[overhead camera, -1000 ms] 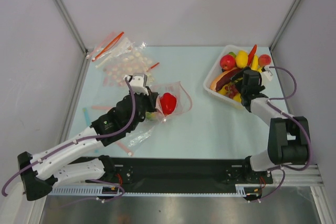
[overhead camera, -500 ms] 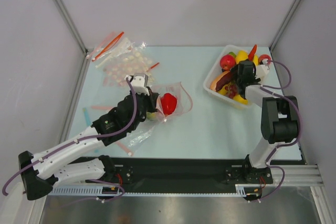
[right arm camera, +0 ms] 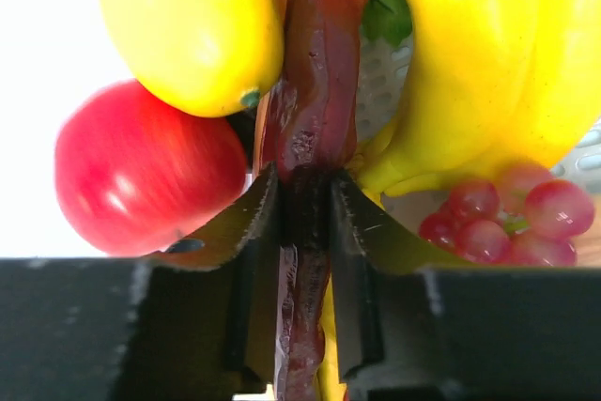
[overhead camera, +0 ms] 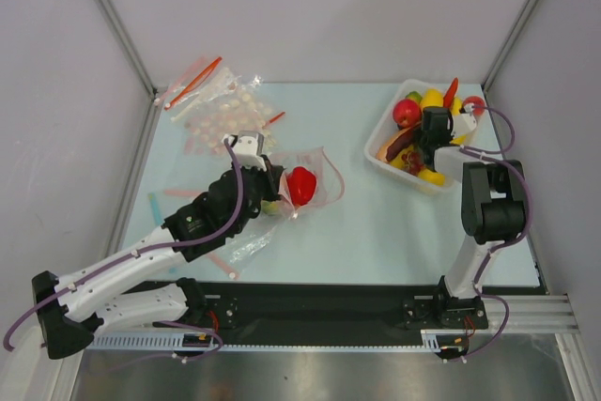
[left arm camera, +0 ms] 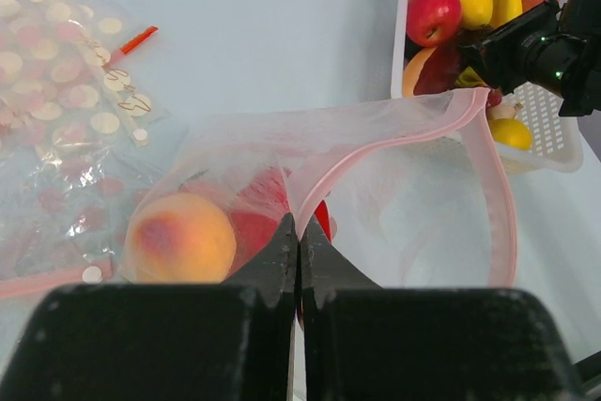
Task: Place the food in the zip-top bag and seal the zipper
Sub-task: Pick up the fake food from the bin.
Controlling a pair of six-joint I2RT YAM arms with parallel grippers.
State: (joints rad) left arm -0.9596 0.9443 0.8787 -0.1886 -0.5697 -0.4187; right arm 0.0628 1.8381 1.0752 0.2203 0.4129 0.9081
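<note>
1. Only our right arm moved since one second ago: it reached farther over the white tray [overhead camera: 373,152].
2. Our left gripper [left arm camera: 299,232] is closed tightly on the near lip of the zip-top bag [left arm camera: 413,194], whose zipper [left arm camera: 500,194] gapes open.
3. Inside the bag lie a red pepper [overhead camera: 300,185] and a peach [left arm camera: 180,237].
4. Our right gripper [right arm camera: 302,199] is closing on the dark-red sausage [right arm camera: 315,63] in the tray.

Two robot arms [overhead camera: 141,255], one white tray [left arm camera: 547,129], several zip-top bags [left arm camera: 413,194], two fruits [left arm camera: 180,237] in one
</note>
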